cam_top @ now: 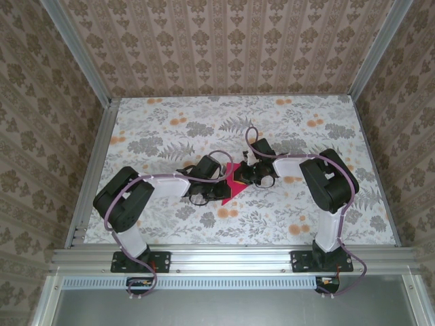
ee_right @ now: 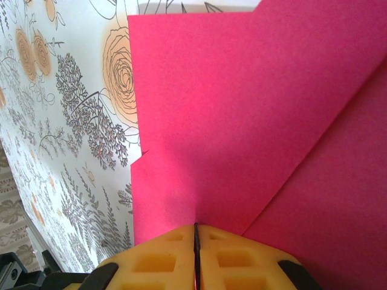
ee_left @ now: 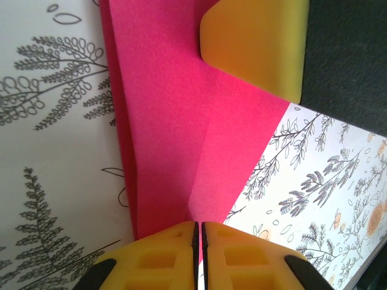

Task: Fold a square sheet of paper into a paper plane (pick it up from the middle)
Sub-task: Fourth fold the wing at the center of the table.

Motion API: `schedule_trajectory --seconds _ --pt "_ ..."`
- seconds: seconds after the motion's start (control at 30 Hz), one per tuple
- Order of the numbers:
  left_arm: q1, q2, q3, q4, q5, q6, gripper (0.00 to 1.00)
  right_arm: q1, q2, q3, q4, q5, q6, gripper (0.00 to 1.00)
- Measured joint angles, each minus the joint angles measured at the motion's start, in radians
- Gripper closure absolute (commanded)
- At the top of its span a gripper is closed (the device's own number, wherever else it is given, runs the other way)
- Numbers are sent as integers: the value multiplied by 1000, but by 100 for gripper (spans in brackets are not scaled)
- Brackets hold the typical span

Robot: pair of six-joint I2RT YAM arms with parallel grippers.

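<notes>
**Two pinches on one sheet: tear or crooked crease likely**

Left gripper: closed to a slit, nipping a raised fold of the paper at its tips. Right gripper: closed on the paper's edge, with the sheet spread ahead over the table. If I pull unevenly, I'd expect a tear or skewed crease. Either shallow pinch could slip.

Looks bright and evenly lit from above, with only faint, soft shadows on the table. Reads sharp overhead; blurs up close on the left gripper's yellow fingers. Dims to a deeper shade on the sheet of paper nearest the lens in the right wrist view.
</notes>
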Motion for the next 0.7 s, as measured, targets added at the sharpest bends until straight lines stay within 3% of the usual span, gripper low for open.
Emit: schedule_trajectory --seconds 0.7 --pt "-24 -27 -85 111 -29 -34 88 0 6 8 -7 -3 0 90"
